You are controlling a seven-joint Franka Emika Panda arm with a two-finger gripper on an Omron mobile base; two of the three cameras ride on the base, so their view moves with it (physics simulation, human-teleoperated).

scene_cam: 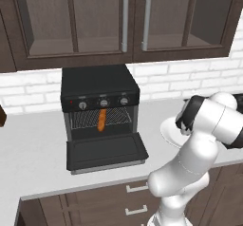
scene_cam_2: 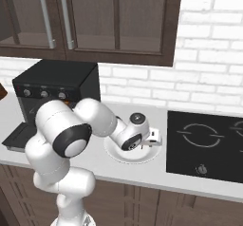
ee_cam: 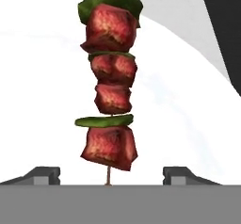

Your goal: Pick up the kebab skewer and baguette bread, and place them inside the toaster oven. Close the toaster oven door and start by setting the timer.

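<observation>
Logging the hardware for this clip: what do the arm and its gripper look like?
A glossy white arm of rounded, tube-like segments with dark grey bands at the joints. The gripper ends in two small dark grey finger tips. I see no cables or markings.

I'm working in a home kitchen. The toaster oven (scene_cam: 99, 107) sits on a pale grey counter (scene_cam: 33, 149); behind it runs a white brick backsplash (scene_cam: 166, 80), and above it hang dark wood wall cabinets (scene_cam: 118, 21) with glass fronts and long metal handles. Below the counter I see drawers (scene_cam: 135, 199). Well to the oven's right, a black induction cooktop (scene_cam_2: 204, 142) is set into the counter.
</observation>
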